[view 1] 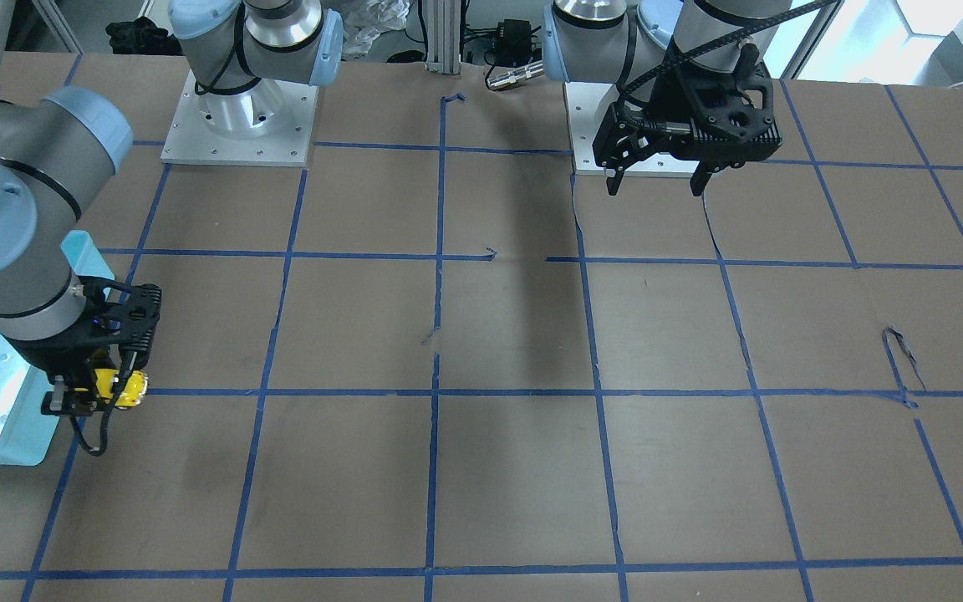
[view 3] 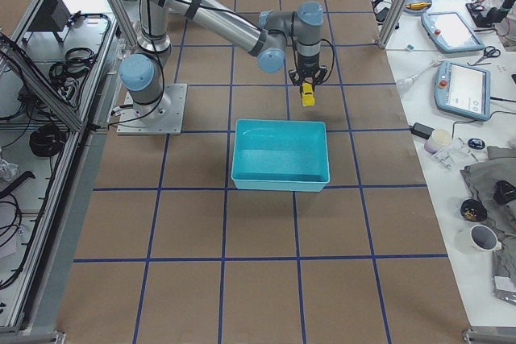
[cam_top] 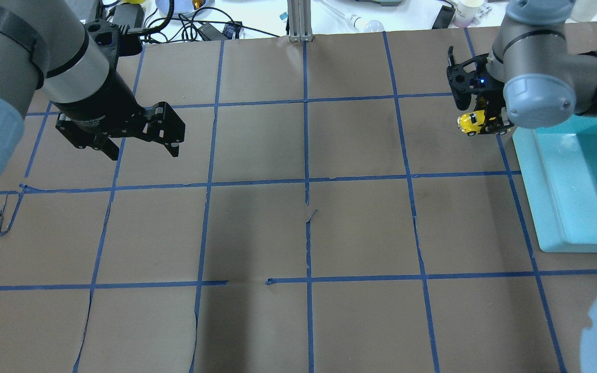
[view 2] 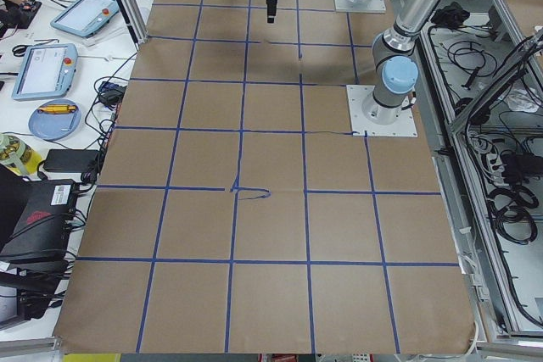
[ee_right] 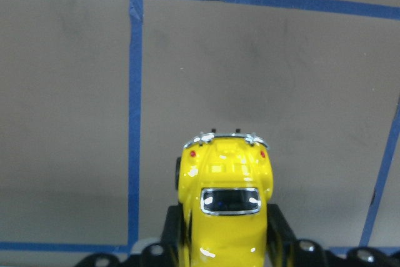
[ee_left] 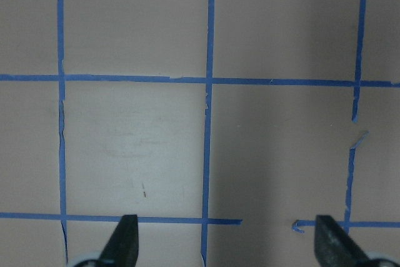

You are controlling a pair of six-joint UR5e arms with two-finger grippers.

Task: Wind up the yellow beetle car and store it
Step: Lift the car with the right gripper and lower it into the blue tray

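Observation:
The yellow beetle car [ee_right: 225, 198] is a glossy toy with dark windows. My right gripper [cam_top: 485, 124] is shut on its sides and holds it low over the brown table, just beside the far left corner of the teal bin [cam_top: 552, 207]. The car also shows in the overhead view [cam_top: 472, 122], the front-facing view [view 1: 126, 386] and the exterior right view [view 3: 307, 97]. In the right wrist view black fingers [ee_right: 175, 229] clamp both flanks. Its wheels do not touch the table. My left gripper [cam_top: 143, 152] is open and empty, hovering over the table's left side; it also shows in the left wrist view [ee_left: 228, 239].
The teal bin [view 3: 278, 179] has nothing in it and lies on the table's right half. Blue tape lines grid the brown paper, which is torn in places [cam_top: 3, 217]. The two arm base plates [view 1: 239, 125] stand at the robot's side. Cables and devices lie beyond the far edge.

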